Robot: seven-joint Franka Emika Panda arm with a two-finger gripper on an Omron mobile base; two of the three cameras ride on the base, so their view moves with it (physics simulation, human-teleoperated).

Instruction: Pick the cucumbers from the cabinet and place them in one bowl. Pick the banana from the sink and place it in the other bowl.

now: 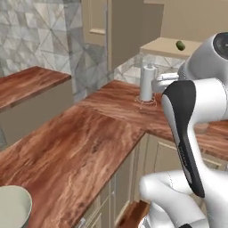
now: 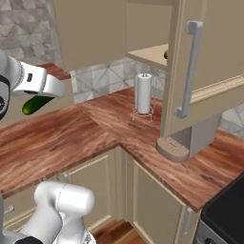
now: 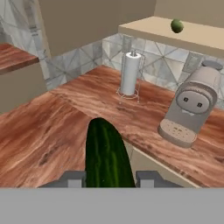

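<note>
My gripper [image 3: 109, 179] is shut on one dark green cucumber [image 3: 105, 153], which sticks out forward between the fingers. In the right base view the gripper [image 2: 42, 95] hangs over the left counter with that cucumber [image 2: 34, 105] under the hand. A small round green thing [image 3: 176, 26] lies on the open cabinet's shelf [image 3: 192, 37], also seen on the shelf in the left base view [image 1: 180, 45]. A pale bowl [image 1: 13, 207] stands at the near left corner of the counter. The banana and the sink are out of view.
The open cabinet door [image 2: 200, 71] with its grey bar handle [image 2: 190, 66] juts out over the counter. A paper towel holder [image 2: 143, 93] stands in the corner. A coffee machine [image 3: 192, 109] sits under the shelf. The wooden counter [image 1: 80, 147] runs in an L.
</note>
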